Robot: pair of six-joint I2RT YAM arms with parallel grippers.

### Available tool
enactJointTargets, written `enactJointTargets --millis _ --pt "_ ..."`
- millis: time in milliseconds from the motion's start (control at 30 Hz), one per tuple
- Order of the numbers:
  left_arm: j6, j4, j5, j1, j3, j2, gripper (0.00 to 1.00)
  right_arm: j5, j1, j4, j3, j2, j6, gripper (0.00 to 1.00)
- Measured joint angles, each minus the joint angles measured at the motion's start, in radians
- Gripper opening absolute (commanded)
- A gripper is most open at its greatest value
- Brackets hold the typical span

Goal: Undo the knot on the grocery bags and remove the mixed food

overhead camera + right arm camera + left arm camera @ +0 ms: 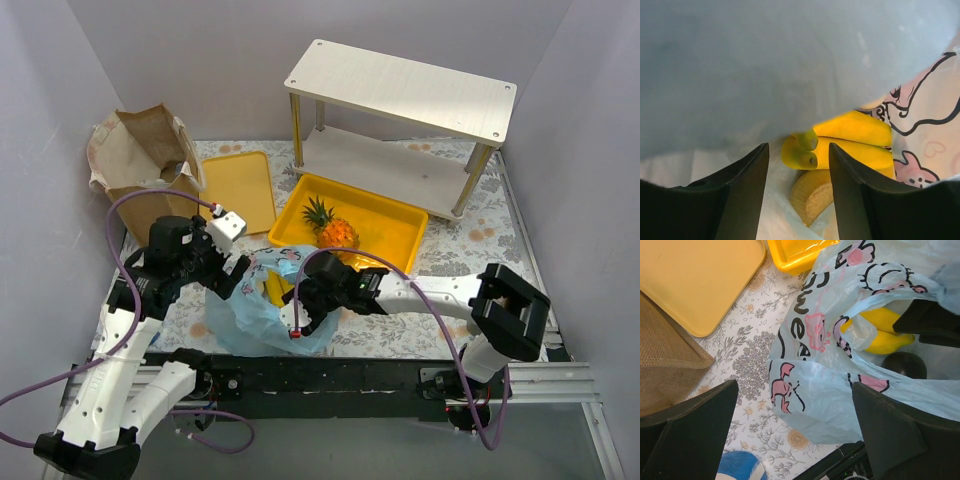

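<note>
The light-blue plastic bag (262, 312) with cartoon prints lies open at the near edge, between my grippers. My left gripper (226, 279) is open at the bag's left side; in the left wrist view (795, 440) its jaws stand wide apart over the bag's wall (830, 390). My right gripper (306, 303) is open inside the bag's mouth. In the right wrist view (797, 185) its jaws straddle the stem ends of yellow bananas (850, 142) and a pale doughnut (812, 195). Bananas (885, 332) and a dark round fruit (904, 365) show inside. The brown paper bag (145, 150) stands back left. A pineapple (330, 228) lies in a yellow tray (400, 225).
A flat yellow tray (240, 190) lies beside the paper bag. A two-level white shelf (400, 110) stands at the back right. A blue and white round object (737, 467) lies on the flowered cloth under my left gripper. Grey walls close in both sides.
</note>
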Motion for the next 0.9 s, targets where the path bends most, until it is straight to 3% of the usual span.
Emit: enactJointTargets --millis 67,100,133,233,400,600,767,900 --pt "0.000 0.008 0.000 0.000 0.000 -0.001 0.98 0.018 -0.003 0.019 0.006 0.035 -0.008 0.49" --pt "0.000 0.010 0.000 0.000 0.000 -0.003 0.98 0.024 -0.006 0.027 0.009 0.048 -0.013 0.40" --pt "-0.001 0.010 0.000 0.000 0.000 -0.006 0.98 0.032 -0.009 0.032 0.014 0.063 -0.017 0.23" --pt "-0.004 0.010 0.002 0.003 0.000 -0.020 0.98 0.033 -0.022 0.028 0.026 0.081 -0.032 0.02" --pt "-0.007 0.010 0.018 0.006 -0.019 -0.037 0.98 0.019 -0.042 -0.035 0.080 0.063 -0.029 0.01" --pt "-0.009 0.008 0.056 0.006 -0.074 -0.051 0.98 -0.057 -0.060 -0.128 0.159 -0.078 0.064 0.01" --pt "-0.011 0.011 0.054 0.006 -0.087 -0.055 0.98 -0.185 -0.095 -0.133 0.232 -0.179 0.280 0.01" --pt "-0.024 0.042 -0.021 0.006 -0.087 -0.065 0.98 -0.362 -0.201 -0.129 0.305 -0.180 0.536 0.01"
